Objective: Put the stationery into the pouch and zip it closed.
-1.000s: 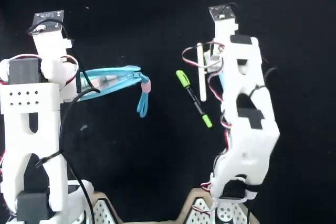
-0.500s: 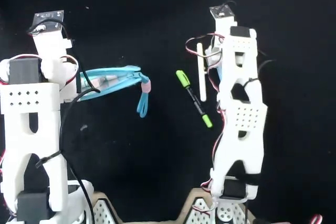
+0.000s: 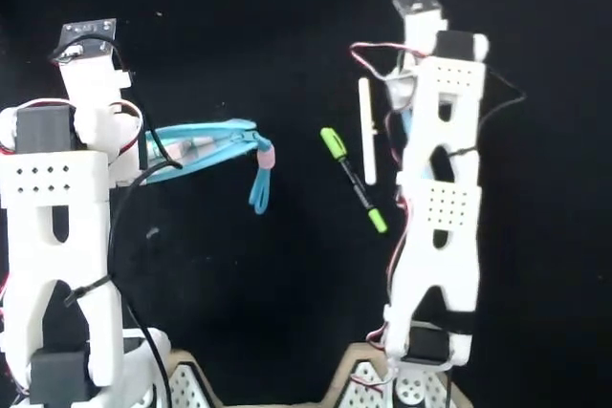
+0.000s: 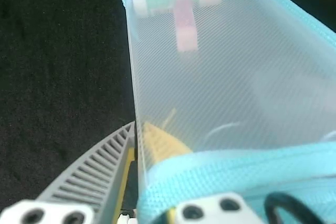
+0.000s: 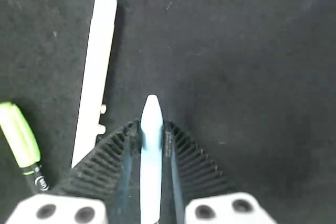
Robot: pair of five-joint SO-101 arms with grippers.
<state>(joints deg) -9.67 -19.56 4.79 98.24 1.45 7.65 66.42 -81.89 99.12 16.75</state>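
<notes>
Black cloth covers the table (image 3: 287, 265), and on its left half the pouch (image 3: 206, 145) stands on edge. It is a see-through mesh sleeve trimmed in turquoise, with its two zip edges parted along the top. The left gripper (image 4: 135, 145) is clamped on the pouch's near corner: the grey ribbed jaw sits outside the mesh and a yellowish shape shows through it on the inner side. Through the mesh at the far end, pink, white and green pieces can be made out, but what they are is unclear. From the high view a pale object lies inside the mouth, too blurred to identify. A blue loop strap (image 3: 258, 188) hangs from the pouch's far end and rests on the cloth. Well apart from the pouch, on the right half, the right gripper (image 5: 151, 129) is closed on a pale blue pen (image 5: 151, 111), whose rounded tip pokes out past the ribbed jaws. A white pen (image 3: 366, 131) lies flat on the cloth just beside that gripper. A black marker (image 3: 352, 179) with green ends lies slanted between the pouch and the right arm, with one end near the white pen. The small print on its barrel is too small to read.
</notes>
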